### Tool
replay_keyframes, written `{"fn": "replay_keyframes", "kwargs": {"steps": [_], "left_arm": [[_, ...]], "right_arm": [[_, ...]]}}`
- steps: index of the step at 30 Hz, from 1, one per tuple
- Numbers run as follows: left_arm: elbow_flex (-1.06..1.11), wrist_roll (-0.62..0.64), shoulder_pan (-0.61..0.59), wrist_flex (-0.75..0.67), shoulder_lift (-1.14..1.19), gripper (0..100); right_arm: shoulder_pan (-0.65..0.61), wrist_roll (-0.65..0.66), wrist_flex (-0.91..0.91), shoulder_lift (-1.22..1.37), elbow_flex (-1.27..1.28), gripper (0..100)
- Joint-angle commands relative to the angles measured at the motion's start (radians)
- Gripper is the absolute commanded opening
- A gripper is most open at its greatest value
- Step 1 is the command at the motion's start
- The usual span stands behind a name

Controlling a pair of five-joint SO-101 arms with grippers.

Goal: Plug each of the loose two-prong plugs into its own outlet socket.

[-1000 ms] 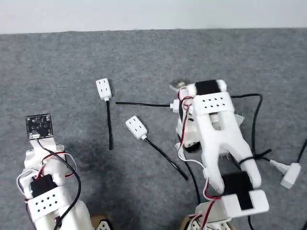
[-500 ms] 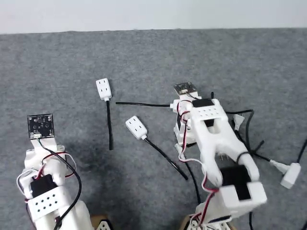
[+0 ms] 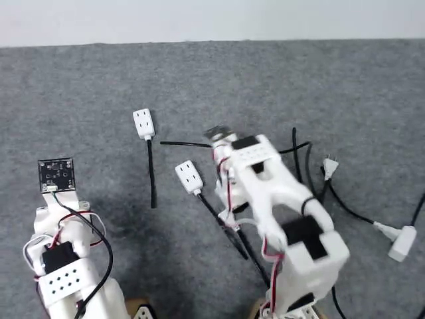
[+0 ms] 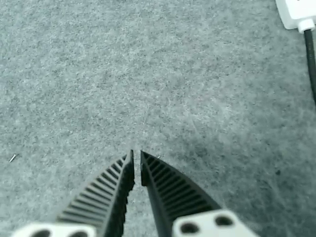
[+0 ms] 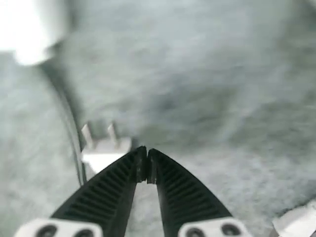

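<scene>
The left tool (image 4: pixel 137 157) hangs low over the bare bench (image 3: pixel 80 80), jaws all but closed on nothing, and its arm has kept its place over the last second. The right arm has swung across from the tangle of cords on its own side toward the middle, uncovering a second plug (image 3: pixel 330 162) that lies loose on its cord out to the right. The right tool (image 5: pixel 147 153) is closed tip to tip and empty. A plug (image 5: pixel 101 147) lies just beside its tips, prongs pointing away; whether it touches the jaw I cannot tell. Beyond, the middle socket (image 3: pixel 188 177) sits near that arm, and the far socket (image 3: pixel 143 123) lies well apart. One plug already looks seated in the outlet at the far right, and the swing probably lines up a pick, which would need the jaws opened first
</scene>
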Motion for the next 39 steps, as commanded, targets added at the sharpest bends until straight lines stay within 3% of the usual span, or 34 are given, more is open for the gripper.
{"fn": "replay_keyframes", "kwargs": {"steps": [1,9,14,17,27,39], "left_arm": [[-0.01,-0.009,0.0,-0.034,-0.011,2],[-0.01,-0.009,0.0,-0.034,-0.011,2],[-0.01,-0.009,0.0,-0.034,-0.011,2],[-0.01,-0.009,0.0,-0.034,-0.011,2],[-0.01,-0.009,0.002,-0.034,-0.011,2],[-0.01,-0.009,0.002,-0.034,-0.009,2]], "right_arm": [[-0.071,0.048,-0.048,-0.259,0.173,0.9],[-0.031,-0.04,-0.065,-0.71,0.456,2.9],[-0.025,-0.037,-0.094,-0.728,0.542,17.9],[-0.028,-0.035,-0.099,-0.685,0.546,18.5],[-0.002,0.29,-0.088,-0.559,0.635,11.6],[0.044,0.301,-0.002,-0.806,0.647,11.5]]}}
